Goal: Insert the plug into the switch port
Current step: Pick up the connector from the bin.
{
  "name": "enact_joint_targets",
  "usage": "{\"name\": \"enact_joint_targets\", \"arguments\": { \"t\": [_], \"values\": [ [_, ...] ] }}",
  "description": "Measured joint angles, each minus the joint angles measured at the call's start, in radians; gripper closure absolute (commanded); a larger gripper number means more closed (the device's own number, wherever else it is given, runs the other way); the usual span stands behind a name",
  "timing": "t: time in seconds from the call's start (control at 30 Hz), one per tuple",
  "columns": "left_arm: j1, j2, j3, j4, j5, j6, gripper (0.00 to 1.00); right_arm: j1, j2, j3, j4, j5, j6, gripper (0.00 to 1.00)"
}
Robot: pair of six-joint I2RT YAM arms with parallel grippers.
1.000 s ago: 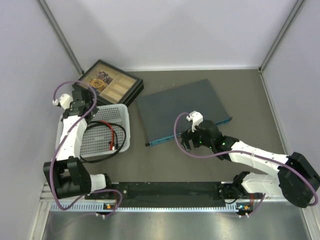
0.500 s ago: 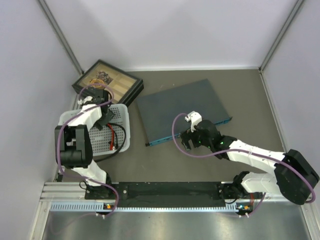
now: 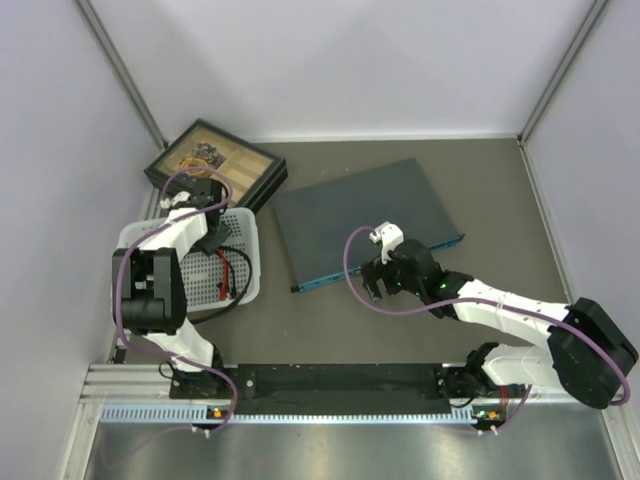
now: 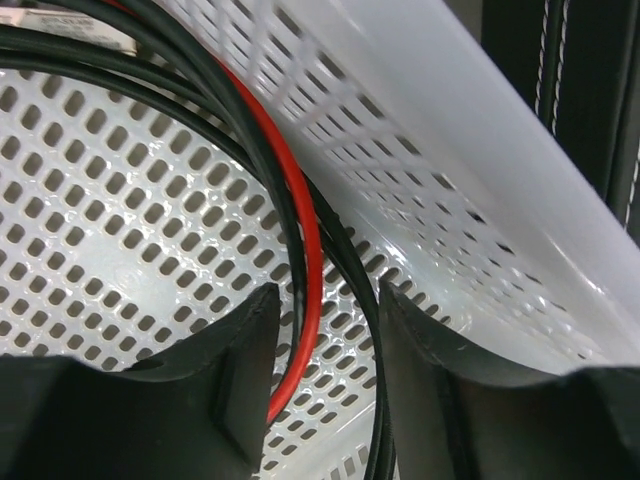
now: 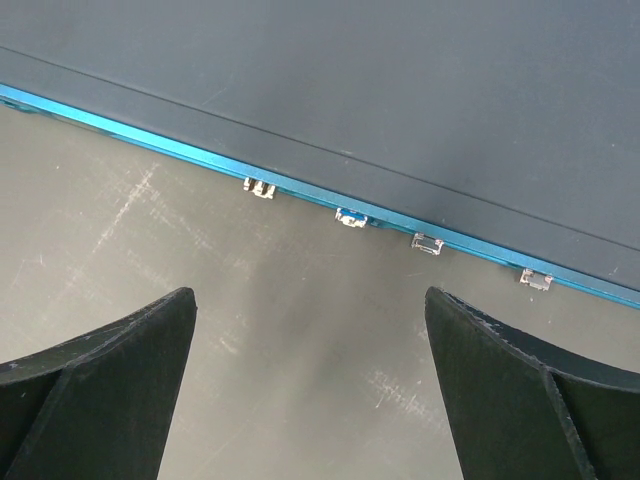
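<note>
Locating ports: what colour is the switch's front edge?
Teal-blue; the switch edge shows best in the right wrist view.

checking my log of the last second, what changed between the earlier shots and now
The left pincer swung in from the far left corner of the white basket and dropped into it. It now straddles the red cable, half open and closing, gripping nothing. The right pincer barely shifted, open and empty by the blue edge of the switch. Switch, basket and tray box stayed put.
</note>
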Motion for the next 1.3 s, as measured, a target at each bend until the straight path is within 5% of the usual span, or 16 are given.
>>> {"name": "enact_joint_targets", "arguments": {
  "t": [0.23,0.67,1.3],
  "values": [
    [-0.036,0.035,0.009,-0.010,-0.019,0.001,0.60,0.000,0.000,-0.001,0.014,0.004,0.000,0.05],
    [-0.045,0.043,0.021,-0.048,-0.058,0.005,1.00,0.000,-0.003,-0.002,0.018,0.012,0.000,0.05],
    [-0.046,-0.389,0.104,-0.135,-0.070,0.088,1.00,0.000,-0.045,-0.002,0.016,0.013,0.000,0.05]
  ]
}}
